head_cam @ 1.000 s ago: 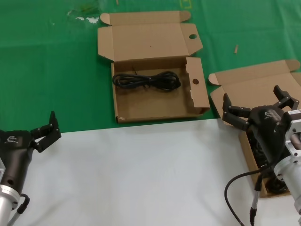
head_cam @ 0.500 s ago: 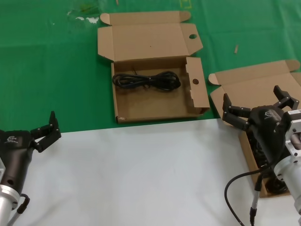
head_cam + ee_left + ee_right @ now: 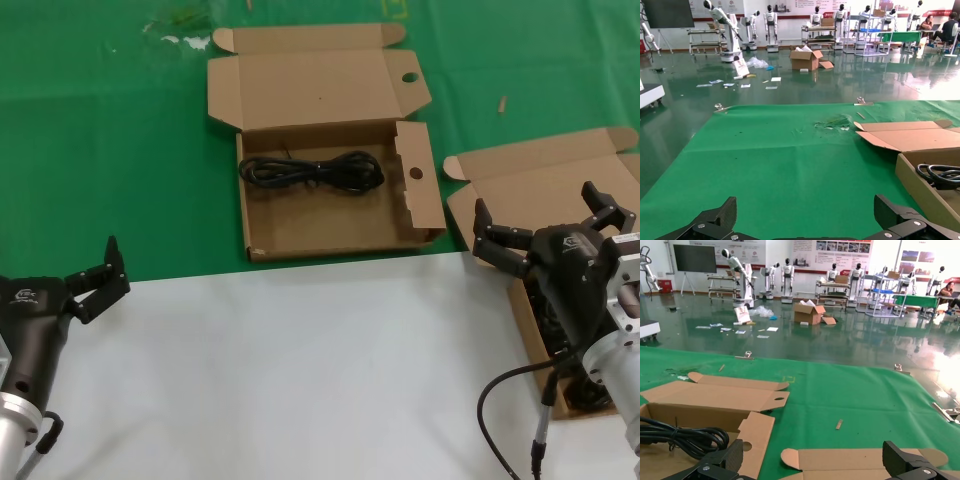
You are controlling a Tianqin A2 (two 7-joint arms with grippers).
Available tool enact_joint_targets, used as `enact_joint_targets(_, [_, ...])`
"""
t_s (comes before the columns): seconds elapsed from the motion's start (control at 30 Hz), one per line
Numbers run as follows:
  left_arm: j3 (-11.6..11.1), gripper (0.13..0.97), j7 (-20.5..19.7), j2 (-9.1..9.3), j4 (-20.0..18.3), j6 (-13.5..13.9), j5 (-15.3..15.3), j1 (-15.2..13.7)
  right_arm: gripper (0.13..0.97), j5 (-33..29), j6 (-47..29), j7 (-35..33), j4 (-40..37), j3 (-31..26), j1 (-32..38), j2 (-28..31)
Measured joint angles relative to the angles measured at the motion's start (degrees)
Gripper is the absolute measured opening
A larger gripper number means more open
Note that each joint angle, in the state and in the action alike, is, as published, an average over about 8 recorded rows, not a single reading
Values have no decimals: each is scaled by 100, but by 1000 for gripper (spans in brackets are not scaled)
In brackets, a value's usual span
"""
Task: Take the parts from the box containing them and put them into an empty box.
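Right gripper (image 3: 545, 222) spread wide above source box (image 3: 560, 180), left gripper (image 3: 98, 270) open and idle over white sheet (image 3: 300, 370), holed box (image 3: 330, 215) holding cable (image 3: 312, 170)

Green-covered table (image 3: 120, 150), two open cardboard boxes (image 3: 330, 215) (image 3: 545, 190), white sheet (image 3: 290, 370)

You had two boxes of matt brown cardboard: the holed box (image 3: 330, 150) and the plain box (image 3: 540, 200). A glossy black rubber-like cable (image 3: 312, 170) lay on the first. The green cloth (image 3: 100, 150) looked matt, the white sheet (image 3: 300, 370) smooth, both grippers matt black plastic.
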Motion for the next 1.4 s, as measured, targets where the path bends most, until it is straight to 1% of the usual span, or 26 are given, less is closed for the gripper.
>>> enact_joint_targets(1.4, [0,966,-1,0,0,0,0,0,966,0,0,0,0,0,0,0])
